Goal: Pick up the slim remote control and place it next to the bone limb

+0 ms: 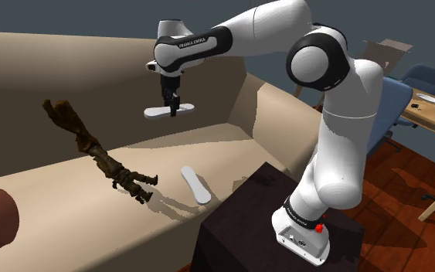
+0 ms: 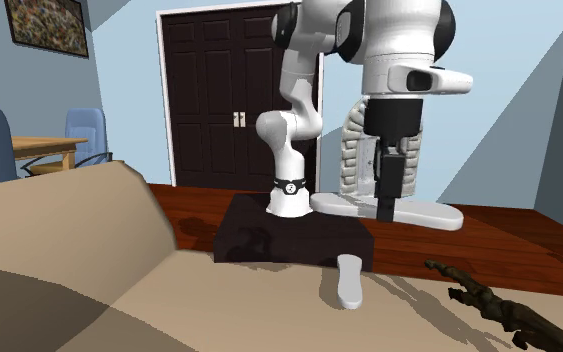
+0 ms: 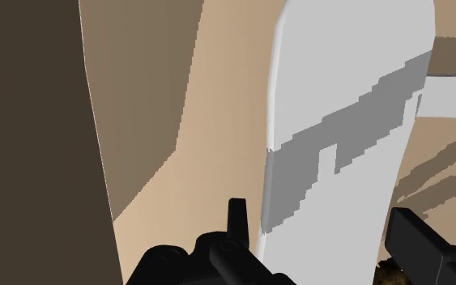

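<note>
The slim remote [image 1: 155, 113] is a plain white slab hanging level in the air above the beige sofa [image 1: 61, 212], clear of seat and backrest. The black fingers [image 3: 416, 243] are narrowed onto it across its width near the middle, so its long axis runs crosswise to them and a white end sticks out on either side. The wrist view has the slab running straight away from the hand between the two fingers.

The bone limb [image 1: 92, 147] is a dark brown, knobbly piece lying on the seat. It lies lower than the remote and toward the shoulder view's left; in the second exterior view it is lower and to the right. Its long axis slants down the seat, the hand-like end pointing toward the dark stand [image 1: 239, 232].

The coming move looks like a carry down and across to that limb — the remote is well apart from it now, and high. A second white slim piece [image 1: 195, 185] lies on the seat near the limb's lower end, so the free ground beside the limb is probably along its upper stretch — turning the remote parallel to the limb would suit that side.
</note>
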Motion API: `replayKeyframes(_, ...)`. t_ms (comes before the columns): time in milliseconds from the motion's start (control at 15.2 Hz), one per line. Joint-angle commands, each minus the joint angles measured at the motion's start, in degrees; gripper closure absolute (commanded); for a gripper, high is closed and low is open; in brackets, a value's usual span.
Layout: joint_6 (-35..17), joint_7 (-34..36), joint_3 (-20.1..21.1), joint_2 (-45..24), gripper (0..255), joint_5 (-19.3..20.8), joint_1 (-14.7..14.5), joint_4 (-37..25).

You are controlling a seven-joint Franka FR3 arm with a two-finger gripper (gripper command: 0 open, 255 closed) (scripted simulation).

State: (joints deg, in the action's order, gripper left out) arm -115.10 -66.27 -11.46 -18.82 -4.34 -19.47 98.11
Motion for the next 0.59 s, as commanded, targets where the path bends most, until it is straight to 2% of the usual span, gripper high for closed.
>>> replayKeyframes(0, -1.5, -0.1, 0.1, -0.5, 255, -0.1, 0.0, 0.9)
replayKeyframes(528, -6.7, -0.5, 0.3, -3.0, 255, -0.8, 0.2, 3.7)
